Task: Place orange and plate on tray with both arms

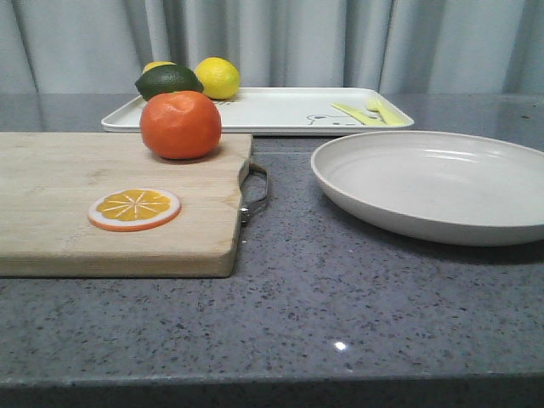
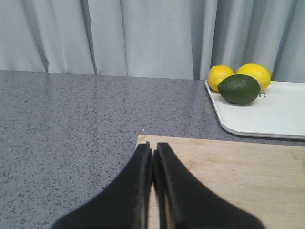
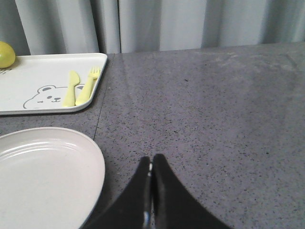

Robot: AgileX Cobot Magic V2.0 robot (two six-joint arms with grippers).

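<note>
The orange (image 1: pixel 180 125) sits on the far right part of the wooden cutting board (image 1: pixel 51 212). The off-white plate (image 1: pixel 433 183) lies on the counter at the right; its rim also shows in the right wrist view (image 3: pixel 43 176). The white tray (image 1: pixel 280 110) with a bear drawing lies at the back, and shows in both wrist views (image 2: pixel 276 114) (image 3: pixel 28 81). My left gripper (image 2: pixel 153 149) is shut and empty over the board's far left corner. My right gripper (image 3: pixel 152 161) is shut and empty just right of the plate. Neither gripper shows in the front view.
On the tray lie two lemons (image 1: pixel 218 77) (image 2: pixel 253 74), a dark green avocado (image 1: pixel 168 82) (image 2: pixel 239 88) and a yellow knife and fork (image 1: pixel 370 112) (image 3: pixel 83 86). A flat orange slice (image 1: pixel 134 209) lies on the board. The board has a metal handle (image 1: pixel 257 189). A curtain hangs behind.
</note>
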